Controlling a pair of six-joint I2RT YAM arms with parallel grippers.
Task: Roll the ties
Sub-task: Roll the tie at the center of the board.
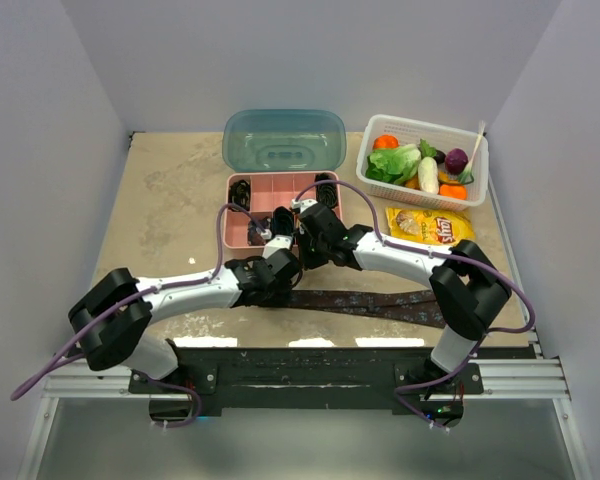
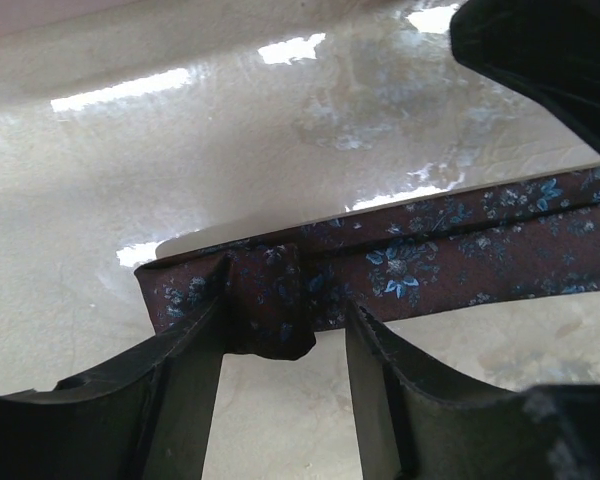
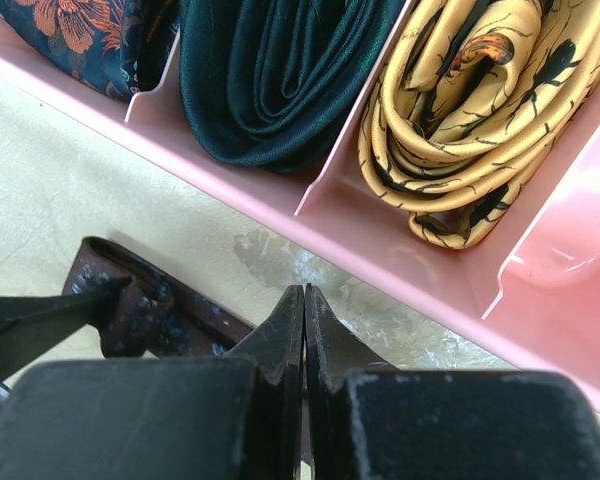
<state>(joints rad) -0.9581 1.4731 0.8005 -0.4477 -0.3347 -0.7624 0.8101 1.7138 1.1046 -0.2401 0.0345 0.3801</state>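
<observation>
Left tool (image 2: pixel 288 300) half-spread, straddling tie (image 2: pixel 460 250) end

Bright, even overhead light. White glare patches streak the glossy worktop (image 2: pixel 230 150) in the left wrist view; the right pincer (image 3: pixel 303 300) near its lens looks soft, dark.

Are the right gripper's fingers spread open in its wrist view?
No: the right gripper has its fingers pressed flat together, nothing between them, near the pink box.

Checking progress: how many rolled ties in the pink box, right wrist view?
3: navy floral tie left, dark green tie middle, yellow tie right; more may be hidden.
</observation>
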